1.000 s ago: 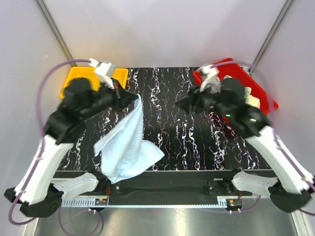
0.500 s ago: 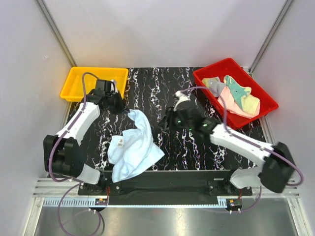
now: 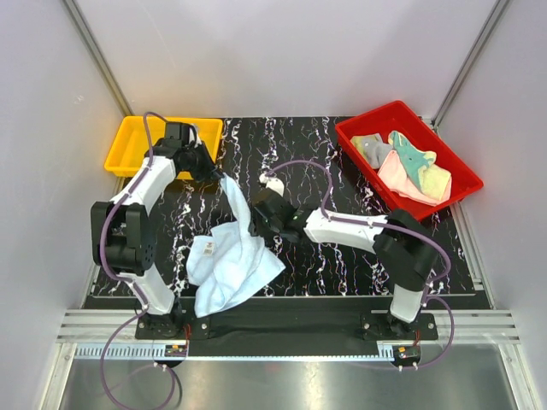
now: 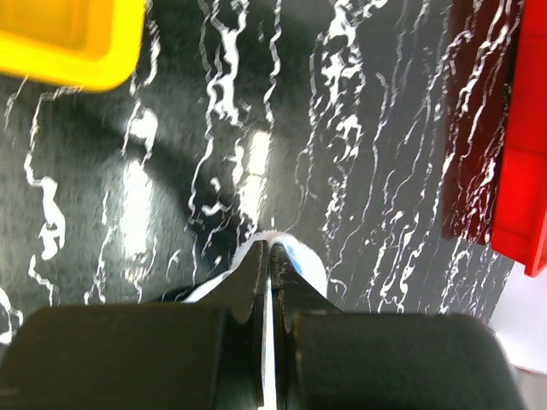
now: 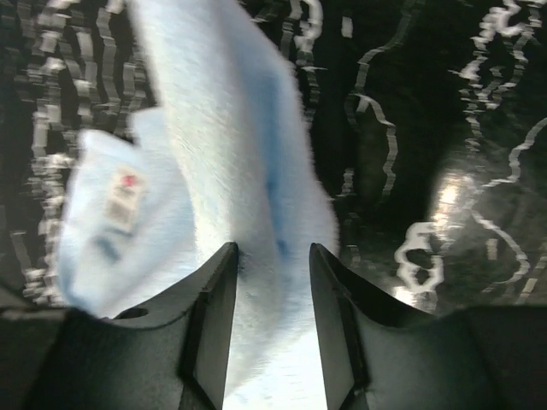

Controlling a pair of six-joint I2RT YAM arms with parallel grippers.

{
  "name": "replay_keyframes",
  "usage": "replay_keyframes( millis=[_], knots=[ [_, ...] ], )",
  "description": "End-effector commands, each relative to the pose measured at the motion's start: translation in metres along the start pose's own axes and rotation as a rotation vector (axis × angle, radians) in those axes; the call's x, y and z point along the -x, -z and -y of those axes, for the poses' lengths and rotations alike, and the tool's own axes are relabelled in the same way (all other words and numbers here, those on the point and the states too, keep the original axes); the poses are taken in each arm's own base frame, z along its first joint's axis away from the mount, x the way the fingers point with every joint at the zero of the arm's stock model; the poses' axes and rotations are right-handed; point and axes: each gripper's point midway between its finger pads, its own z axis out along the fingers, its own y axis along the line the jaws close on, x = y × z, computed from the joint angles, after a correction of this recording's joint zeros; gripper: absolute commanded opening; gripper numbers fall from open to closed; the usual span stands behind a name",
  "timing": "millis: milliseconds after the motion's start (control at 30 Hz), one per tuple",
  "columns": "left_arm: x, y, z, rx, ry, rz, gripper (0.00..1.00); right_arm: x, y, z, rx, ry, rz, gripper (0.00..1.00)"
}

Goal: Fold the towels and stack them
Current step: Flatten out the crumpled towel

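Yellow bin [image 3: 137, 145]: far-left corner of black marbled table [image 3: 342, 256]. Left gripper [image 3: 214, 175]: near bin, fingers pressed together on top corner of light blue towel [image 3: 231, 265], corner held off table. Rest of towel: draped toward near edge in crumpled heap, white label [image 3: 208, 248] facing up. Right gripper [image 5: 269, 256]: at towel's right edge, jaws spread, raised strip of cloth between them. Red bin [image 3: 461, 175]: far right, holding grey towel [image 3: 369, 149], teal-green towel [image 3: 410, 158], pink towel [image 3: 402, 179], yellow towel [image 3: 438, 181], jumbled.

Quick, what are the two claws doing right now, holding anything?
Left gripper: closed, pinching the light blue towel.
Right gripper: open, jaws either side of that same towel, not gripping it yet.
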Motion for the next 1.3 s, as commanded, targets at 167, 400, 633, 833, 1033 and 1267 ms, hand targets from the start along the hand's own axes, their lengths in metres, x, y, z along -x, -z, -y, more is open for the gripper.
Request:
replay_keyframes(
  millis=[167,400,633,833,1033,1267],
  knots=[
    [0.02,-0.021,0.019,-0.109,-0.075,0.005,0.0,0.044,-0.015,0.094,-0.19,0.046,0.067,0.39],
    [0.02,-0.044,0.001,-0.051,-0.108,-0.037,0.0,0.071,0.006,0.075,-0.092,0.091,0.036,0.41],
    [0.031,-0.05,-0.001,-0.031,-0.132,-0.046,0.0,0.074,0.021,-0.025,0.025,0.075,0.083,0.4],
    [0.037,-0.054,0.008,-0.085,-0.099,-0.057,0.0,0.059,-0.03,-0.073,0.049,0.104,0.093,0.45],
    [0.035,-0.063,0.0,-0.104,-0.037,-0.098,0.0,0.052,-0.068,-0.095,0.034,0.136,0.106,0.46],
    [0.035,-0.063,-0.005,-0.143,-0.037,-0.145,0.0,0.036,-0.078,-0.12,0.118,0.209,0.152,0.47]
  ],
)
